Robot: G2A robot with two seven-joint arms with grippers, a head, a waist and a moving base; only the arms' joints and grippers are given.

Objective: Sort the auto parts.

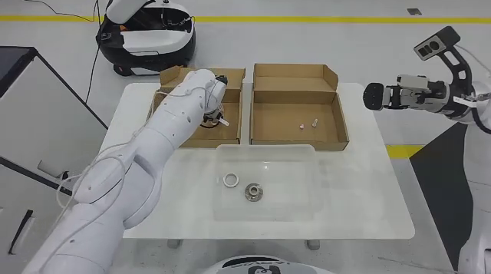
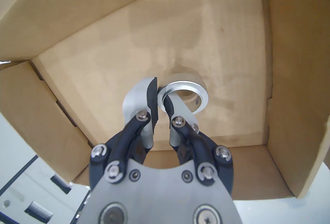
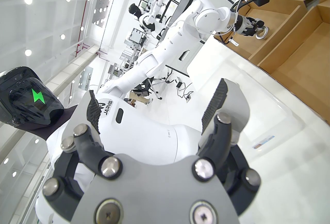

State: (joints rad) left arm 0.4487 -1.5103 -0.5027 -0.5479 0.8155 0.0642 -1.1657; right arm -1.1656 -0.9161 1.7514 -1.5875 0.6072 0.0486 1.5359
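My left gripper (image 2: pixel 159 92) is shut on the rim of a silver metal ring (image 2: pixel 185 95), one finger inside the hole and one outside. It holds the ring inside the left cardboard box (image 2: pixel 77 60), close above its floor. From above, this gripper (image 1: pixel 215 113) sits in the left box (image 1: pixel 232 132). The right box (image 1: pixel 291 117) holds two small parts (image 1: pixel 309 124). A clear tray (image 1: pixel 307 163) in front of the boxes holds a white ring (image 1: pixel 230 179) and a metal flanged part (image 1: pixel 253 192). My right gripper (image 3: pixel 157 89) is open and empty, and hangs off the table's right side (image 1: pixel 374 96).
The white table (image 1: pixel 368 197) has bare room right of the tray and boxes. Both boxes have raised back flaps (image 1: pixel 295 74). Another white robot (image 1: pixel 146 32) stands on the floor behind the table, and a grey cabinet (image 1: pixel 34 113) stands to the left.
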